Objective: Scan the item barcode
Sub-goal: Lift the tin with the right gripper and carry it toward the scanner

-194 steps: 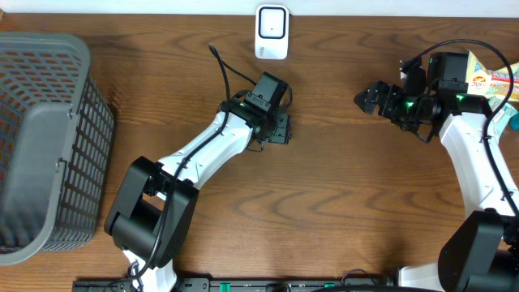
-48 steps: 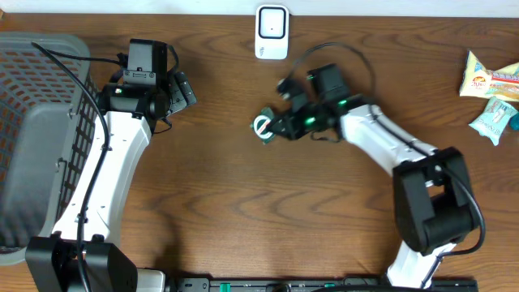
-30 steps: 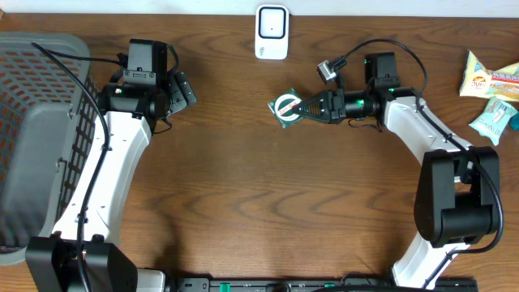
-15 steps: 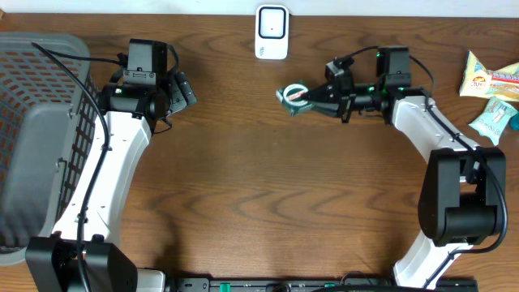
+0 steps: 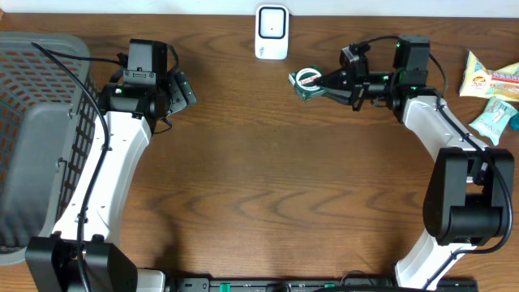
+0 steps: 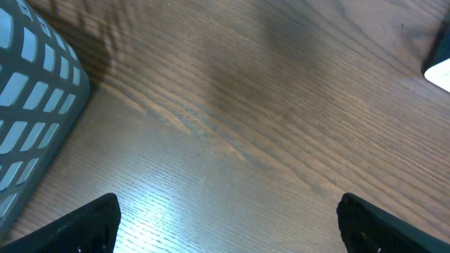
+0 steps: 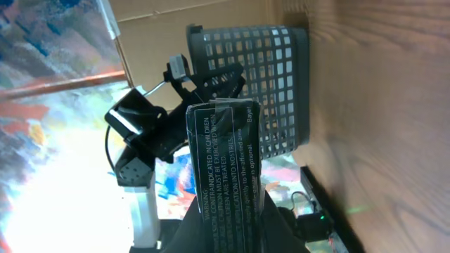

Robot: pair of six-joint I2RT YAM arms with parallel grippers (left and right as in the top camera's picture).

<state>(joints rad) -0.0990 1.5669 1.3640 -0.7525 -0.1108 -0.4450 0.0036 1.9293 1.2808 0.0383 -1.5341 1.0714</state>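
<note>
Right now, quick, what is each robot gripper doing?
Left gripper: open, holding nothing.
Right gripper: shut on the green packet.

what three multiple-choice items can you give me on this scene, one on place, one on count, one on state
1. The grey basket sits at the table edge on the:
A) left
B) right
C) near side

2. Snack packets lying at the right edge:
A) one
B) two
C) four

3. The right hand is:
A) open and empty
B) shut on the green item
C) out of view

1 A, it fills the left edge. 2 B, one yellow and one teal. 3 B, the item sits clamped in it.
</note>
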